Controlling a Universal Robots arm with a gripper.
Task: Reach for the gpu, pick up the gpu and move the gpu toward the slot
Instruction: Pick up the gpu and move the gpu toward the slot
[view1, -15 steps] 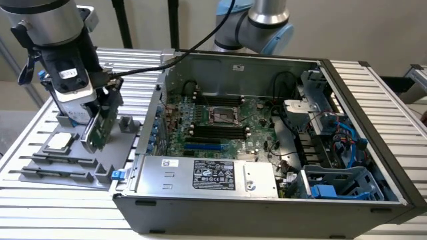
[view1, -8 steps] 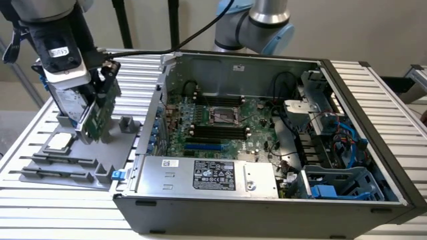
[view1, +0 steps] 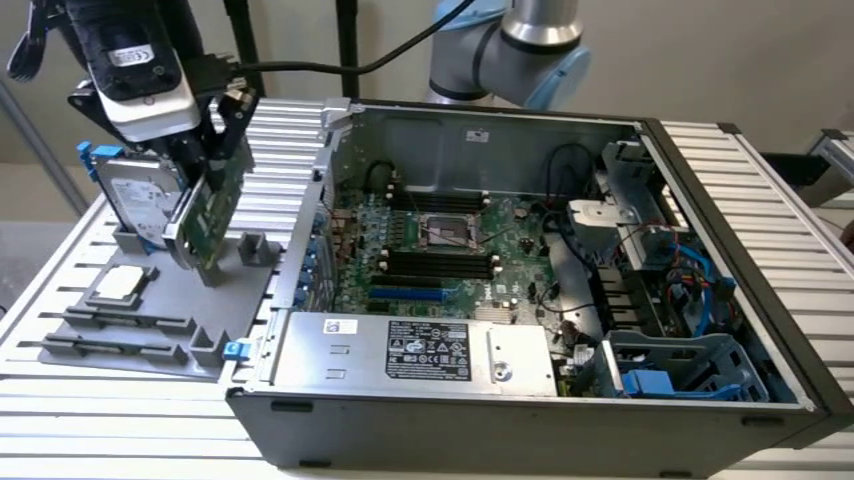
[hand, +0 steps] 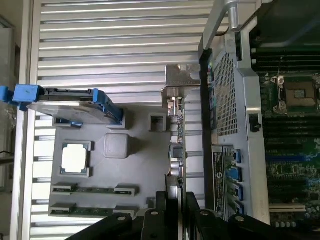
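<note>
Lighting's pretty soft and even, daylight-ish, no hard shadows anywhere. The slatted table washes out nearly white, especially in the wrist view, where the bright slats blow out. Inside the computer case it's darker, with the far corners murky. Both views are a bit soft and grainy; the gripper up close is dark and blurry.

Silver arm, blue joint caps, black cables

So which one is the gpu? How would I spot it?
Find the big open computer case, then the grey holder tray beside it on the exterior view's left. The gpu is the thin green card held upright in the gripper, unlike the silver blue-railed hard drive behind.
</note>
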